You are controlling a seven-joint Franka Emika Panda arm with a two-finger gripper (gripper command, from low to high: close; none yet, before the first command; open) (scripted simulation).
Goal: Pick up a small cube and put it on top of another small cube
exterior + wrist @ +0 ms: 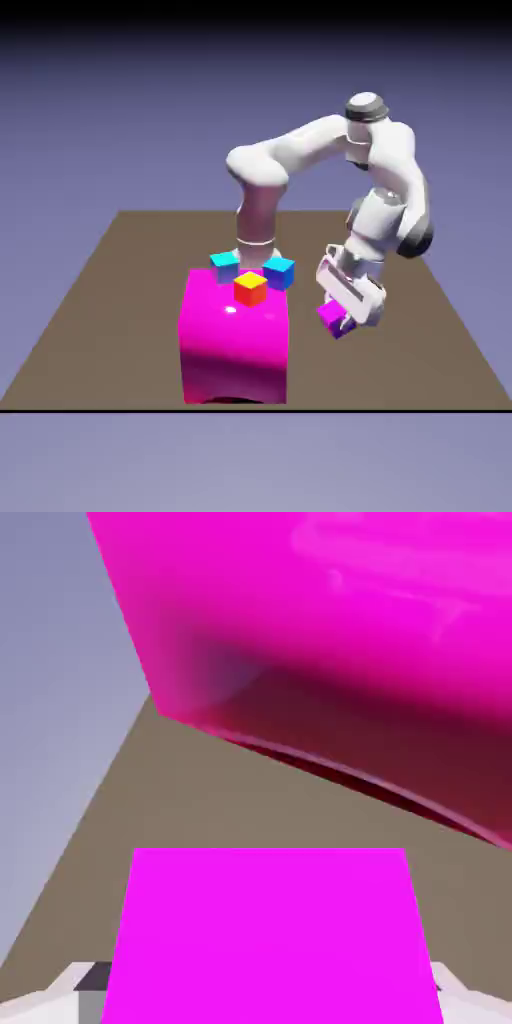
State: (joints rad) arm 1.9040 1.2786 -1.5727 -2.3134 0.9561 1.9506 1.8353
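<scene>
- The white two-finger robot hand (pixel 350 286) is closed on the small plain magenta-purple cube (pixel 335 318), gripping it by opposite sides.
- In the exterior view the small cube sits at the lower end of the tilted hand, over the right part of the flat brown surface (pixel 120 300).
- In the hand view the cube lies between the fingertips, large at the bottom middle.
- The huge glossy magenta block (pixel 235 340) stands apart from the held cube, toward the exterior view's left.
- Three small multicoloured cubes, one cyan and teal (pixel 225 267), one blue (pixel 279 272) and one yellow, orange and red (pixel 250 289), show around the block's top edge.
</scene>
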